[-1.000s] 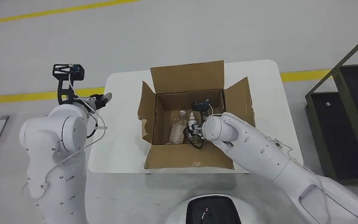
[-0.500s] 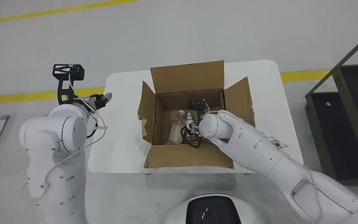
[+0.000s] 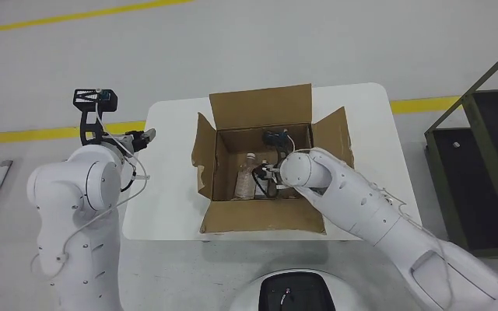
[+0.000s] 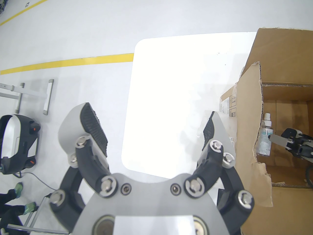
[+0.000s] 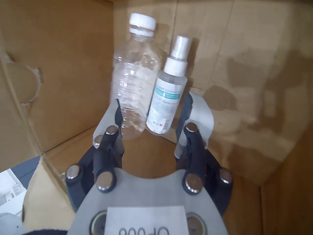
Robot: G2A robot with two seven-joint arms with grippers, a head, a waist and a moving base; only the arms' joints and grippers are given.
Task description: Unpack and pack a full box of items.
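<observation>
Both open: left jaws by white table (image 3: 175, 194), yellow-lined floor (image 3: 272, 39) around; right jaws maybe touching bottles (image 5: 137, 84).

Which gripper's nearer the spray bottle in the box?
Right. The right gripper is inside the box, straddling the spray bottle and clear bottle. The left gripper hangs open by the table edge, outside the box.

Arms (image 3: 85, 186) white, rounded; black cables (image 3: 268, 189). Left tool (image 4: 149, 121): grey plate, black links, silver screws, ribbed pads (image 4: 93, 125).
</observation>
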